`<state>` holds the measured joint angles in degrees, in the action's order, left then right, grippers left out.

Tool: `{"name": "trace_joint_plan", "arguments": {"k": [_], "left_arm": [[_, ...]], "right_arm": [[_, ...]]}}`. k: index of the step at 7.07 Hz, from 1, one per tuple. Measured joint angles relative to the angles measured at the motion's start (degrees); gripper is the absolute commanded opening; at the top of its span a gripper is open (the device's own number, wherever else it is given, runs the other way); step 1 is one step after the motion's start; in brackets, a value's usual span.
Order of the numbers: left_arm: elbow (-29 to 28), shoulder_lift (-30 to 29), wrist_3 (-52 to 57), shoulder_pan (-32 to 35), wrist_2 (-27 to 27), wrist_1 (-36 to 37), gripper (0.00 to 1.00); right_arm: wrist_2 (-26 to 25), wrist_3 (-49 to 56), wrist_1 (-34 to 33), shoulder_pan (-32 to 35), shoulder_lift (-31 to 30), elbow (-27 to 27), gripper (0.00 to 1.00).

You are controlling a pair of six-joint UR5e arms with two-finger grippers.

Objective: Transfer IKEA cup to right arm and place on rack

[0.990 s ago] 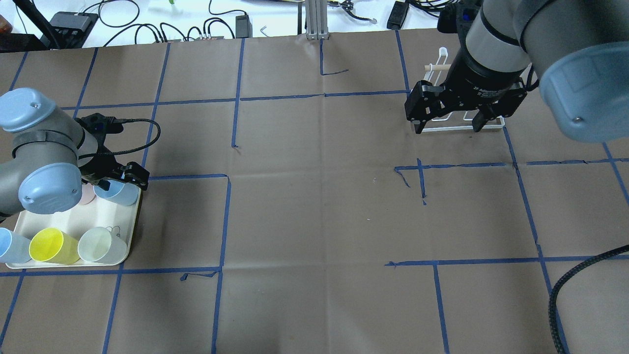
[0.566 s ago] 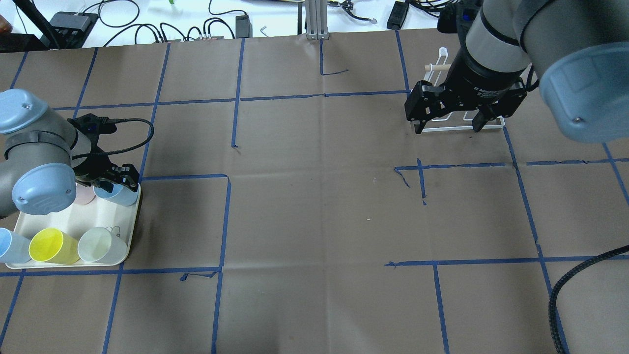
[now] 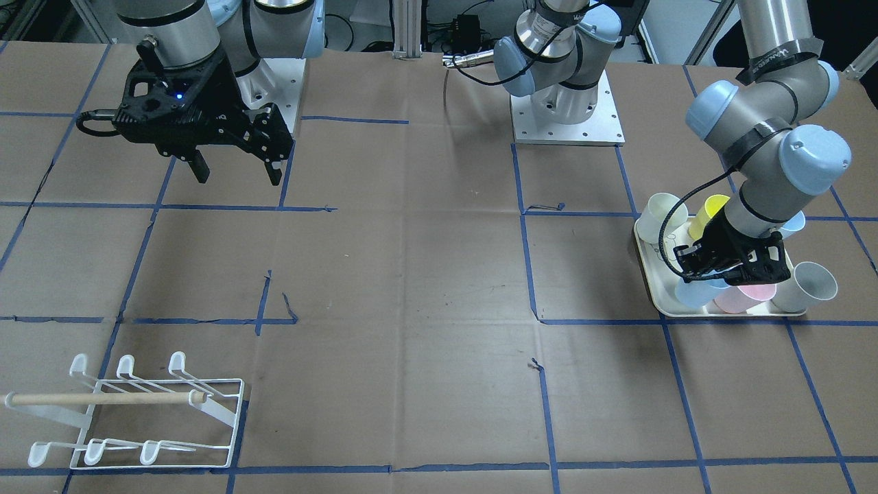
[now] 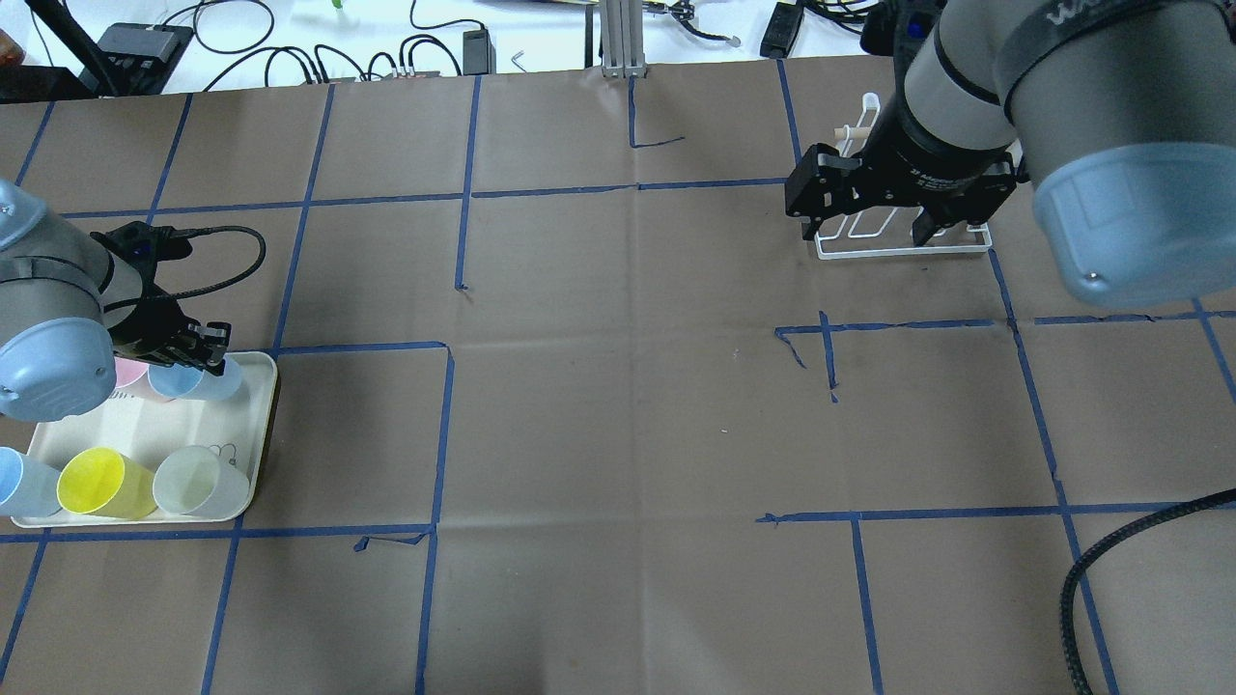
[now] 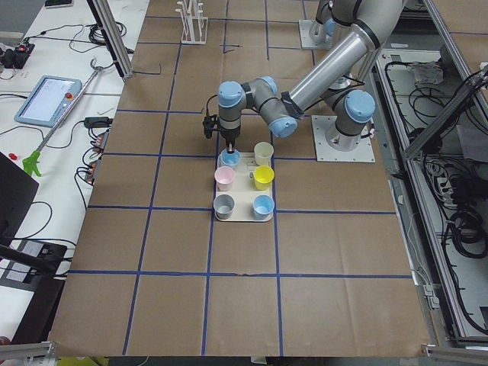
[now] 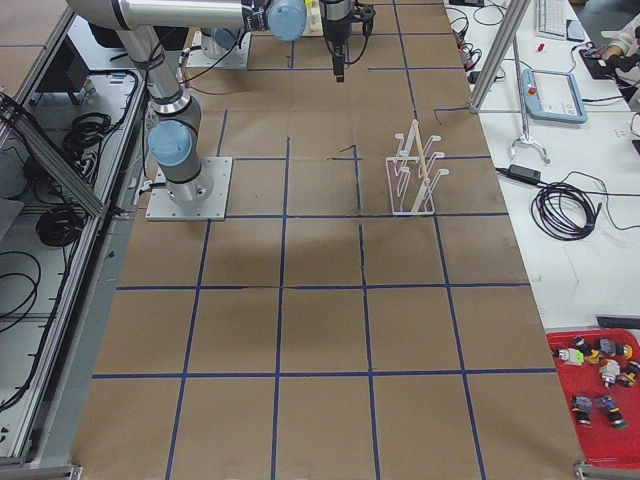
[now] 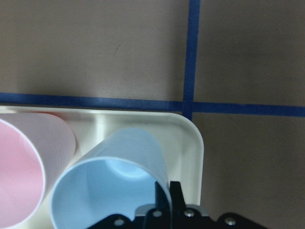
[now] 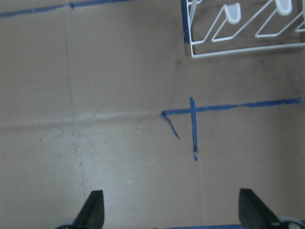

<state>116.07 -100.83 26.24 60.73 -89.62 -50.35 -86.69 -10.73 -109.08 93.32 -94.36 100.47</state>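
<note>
A light blue IKEA cup (image 4: 198, 382) (image 7: 107, 183) (image 3: 691, 293) stands upright at the far corner of a cream tray (image 4: 263, 425) (image 7: 196, 143), at the table's left. My left gripper (image 4: 207, 359) (image 7: 165, 196) (image 3: 727, 274) is shut on that cup's wall near the rim, one finger inside and one outside. My right gripper (image 4: 862, 232) (image 3: 239, 175) (image 8: 174, 212) hangs open and empty above the table, just in front of the white wire rack (image 4: 903, 246) (image 3: 137, 412) (image 8: 238, 33). The rack's prongs hold nothing.
A pink cup (image 7: 19, 176) stands beside the blue one. Yellow (image 4: 101, 483), pale (image 4: 198, 481) and blue (image 4: 19, 483) cups stand along the tray's near edge. Brown paper with blue tape lines covers the table. Cables and boxes line the far edge.
My left arm has moved left over the tray and its fingers have come together on the blue cup's wall; the cup shifted left with it. The right arm drifted slightly toward the rack.
</note>
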Motion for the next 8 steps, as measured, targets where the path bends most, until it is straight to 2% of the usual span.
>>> {"name": "trace_joint_plan", "arguments": {"k": [2, 3, 4, 6, 8], "left_arm": [[-6.8, 0.4, -0.3, 0.3, 2.2, -5.7, 0.00], [-12.6, 0.8, -0.6, 0.5, 2.7, -12.9, 0.00], [-19.5, 0.7, -0.7, 0.5, 2.9, -21.7, 0.00], [-31.6, -0.1, -0.8, 0.6, 3.1, -35.8, 0.00], [-38.4, -0.3, -0.7, 1.0, 5.4, -42.0, 0.00]], "right_arm": [[2.7, -10.1, -21.6, 0.1, -0.1, 7.1, 1.00], [5.0, -15.1, -30.6, 0.1, -0.1, 9.8, 1.00], [6.4, -19.5, -36.7, 0.2, -0.2, 11.9, 1.00], [9.5, -23.5, -44.9, 0.2, -0.2, 14.9, 1.00], [16.3, -33.4, -50.3, 0.2, -0.2, 17.0, 1.00]]}}
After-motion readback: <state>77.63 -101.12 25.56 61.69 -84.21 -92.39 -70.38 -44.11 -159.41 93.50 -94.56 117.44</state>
